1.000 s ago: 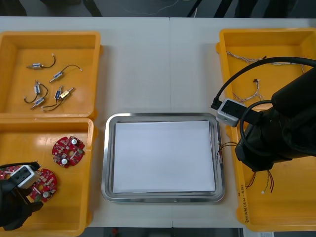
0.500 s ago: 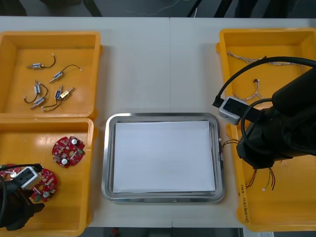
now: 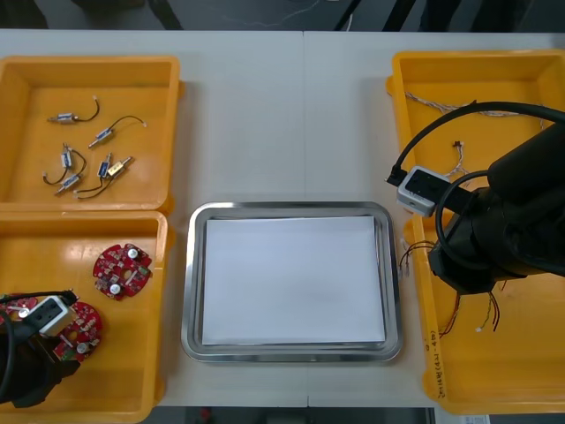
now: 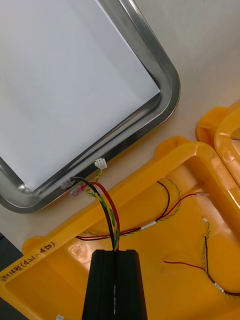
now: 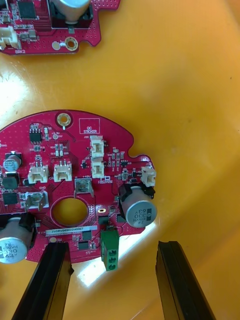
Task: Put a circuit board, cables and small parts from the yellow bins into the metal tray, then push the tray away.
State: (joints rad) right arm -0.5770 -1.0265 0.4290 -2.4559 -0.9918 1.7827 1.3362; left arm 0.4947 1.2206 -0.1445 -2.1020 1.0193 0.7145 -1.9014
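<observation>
Red circuit board (image 5: 75, 185) — jaws apart

Left of the silver, white-lined metal tray (image 3: 192, 291), a yellow bin (image 3: 53, 256) holds red circuit boards (image 3: 122, 270); right of the tray, cables (image 4: 108, 210) twist red, black and green-striped yellow.

Front camera: overhead, steeply down on table (image 3: 265, 106). Wrist cameras, close: right shares metal tray (image 4: 169, 90) corner with it, left a circuit board (image 5: 75, 165).

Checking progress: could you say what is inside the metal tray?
Only a white sheet lines the metal tray; the floor beneath is covered. Right gripper holds cables at its rim.
</observation>
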